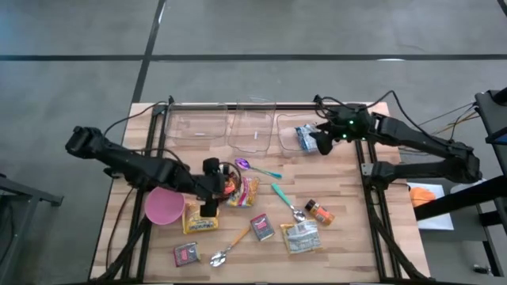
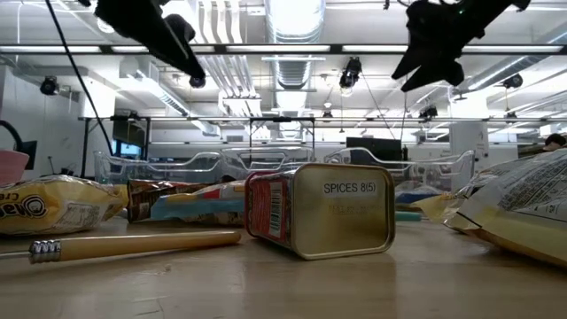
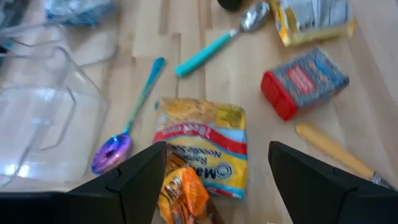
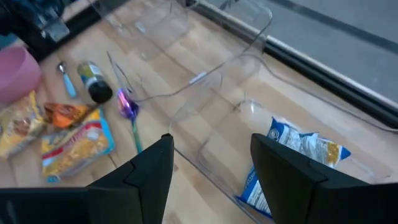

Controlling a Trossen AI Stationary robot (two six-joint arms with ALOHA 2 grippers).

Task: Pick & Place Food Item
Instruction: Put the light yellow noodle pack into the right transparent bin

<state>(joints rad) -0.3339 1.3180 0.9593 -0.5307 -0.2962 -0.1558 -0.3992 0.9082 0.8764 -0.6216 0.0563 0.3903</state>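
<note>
Left gripper (image 1: 215, 190) fingers apart, empty, over noodle packet (image 3: 205, 146) mid-table; right gripper (image 1: 325, 142) fingers apart, empty, above clear bin (image 4: 249, 134) holding blue snack bag (image 4: 292, 155).

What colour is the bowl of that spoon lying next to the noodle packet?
The spoon's bowl is shiny purple, with a light blue handle. The left wrist view shows it best.

Pale wood-grain table (image 1: 348, 237). Pink bowl (image 1: 164, 207). Yellow noodle packet (image 3: 205, 146) with red band and blue trim; orange wrapper (image 3: 183, 193) beside it. Teal-handled spoon (image 3: 214, 45); another spoon (image 3: 118, 146), iridescent purple bowl, blue handle. Red spice tin (image 3: 303, 81) with dark speckled label. Blue-and-white bag (image 4: 292, 165), yellow corner, in clear bin (image 4: 249, 93). Both hands black.
</note>
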